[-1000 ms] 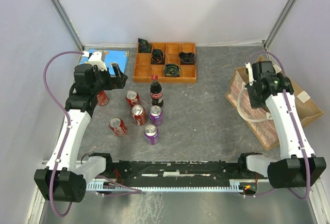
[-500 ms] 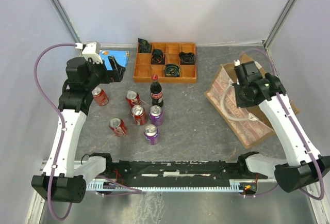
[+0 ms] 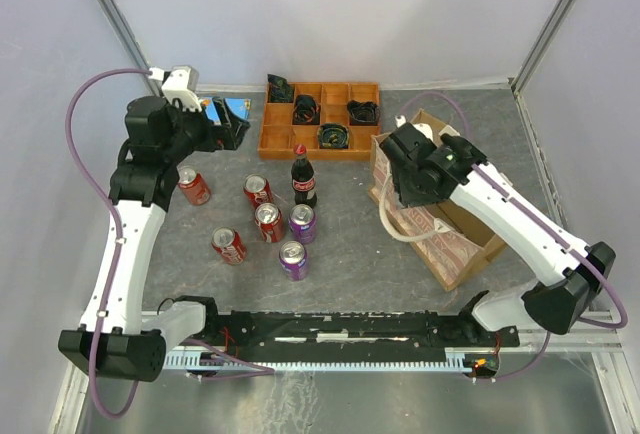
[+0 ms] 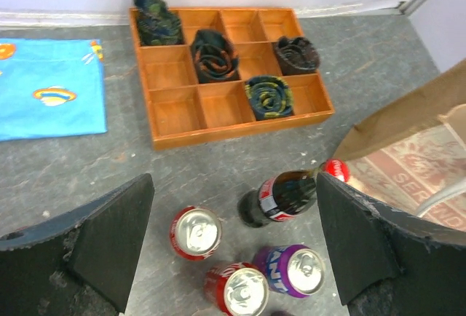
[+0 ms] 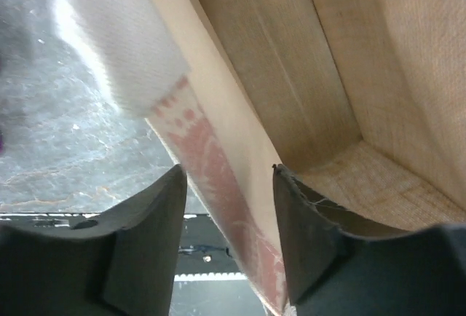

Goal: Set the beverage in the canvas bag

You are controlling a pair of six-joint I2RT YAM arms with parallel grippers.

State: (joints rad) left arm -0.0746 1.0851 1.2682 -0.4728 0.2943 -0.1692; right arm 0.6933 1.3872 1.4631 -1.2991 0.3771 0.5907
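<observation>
**Top view.** The right gripper (image 3: 393, 178) pinches the rim of the canvas bag (image 3: 455, 239). The bag lies right of centre, its printed side towards the cola bottle (image 3: 302, 176) and six soda cans (image 3: 267, 220) grouped mid-table. The left gripper (image 3: 228, 134) hovers beyond them, empty.

**Left wrist view.** The fingers are spread wide above the bottle and cans, with the orange tray (image 4: 240, 132) behind.

**Right wrist view.** The bag's wall fills the gap between the fingers. The thin fabric may slip free and the mouth collapse. The drinks stand close together, so a wide grasp may topple the tall bottle.
</observation>
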